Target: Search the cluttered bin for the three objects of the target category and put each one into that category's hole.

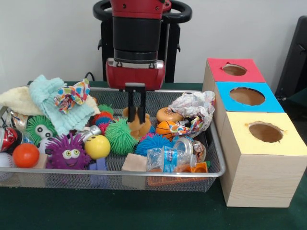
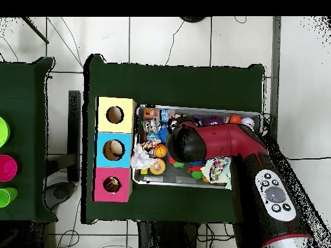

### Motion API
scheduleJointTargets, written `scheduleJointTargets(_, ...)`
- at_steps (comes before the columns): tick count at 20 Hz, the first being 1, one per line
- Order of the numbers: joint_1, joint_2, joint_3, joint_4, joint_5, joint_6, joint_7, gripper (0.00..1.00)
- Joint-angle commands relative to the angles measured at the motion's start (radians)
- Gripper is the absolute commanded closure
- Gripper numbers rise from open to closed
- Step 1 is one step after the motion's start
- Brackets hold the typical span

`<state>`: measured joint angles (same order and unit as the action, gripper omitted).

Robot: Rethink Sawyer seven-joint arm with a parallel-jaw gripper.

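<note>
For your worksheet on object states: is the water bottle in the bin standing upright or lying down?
Lying down. The bottle rests on its side along the bin's front wall, label facing the camera.

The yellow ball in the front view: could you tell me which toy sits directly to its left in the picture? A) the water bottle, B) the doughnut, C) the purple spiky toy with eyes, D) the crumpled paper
C: the yellow ball lies right beside the purple spiky toy with eyes, near the bin's front edge; the bottle, paper and doughnut all lie to its right.
</note>
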<state>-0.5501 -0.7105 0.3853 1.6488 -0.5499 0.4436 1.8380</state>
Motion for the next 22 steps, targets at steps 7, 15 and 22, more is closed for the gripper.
scheduleJointTargets(7, -0.095, 0.04, 0.221, -0.018, -0.079, 0.191, -0.439, 1.0)
scheduleJointTargets(15, -0.102, -0.02, 0.214, -0.016, 0.046, 0.352, -0.345, 1.0)
scheduleJointTargets(22, -0.088, 0.018, 0.254, -0.083, 0.018, 0.457, -0.459, 1.0)
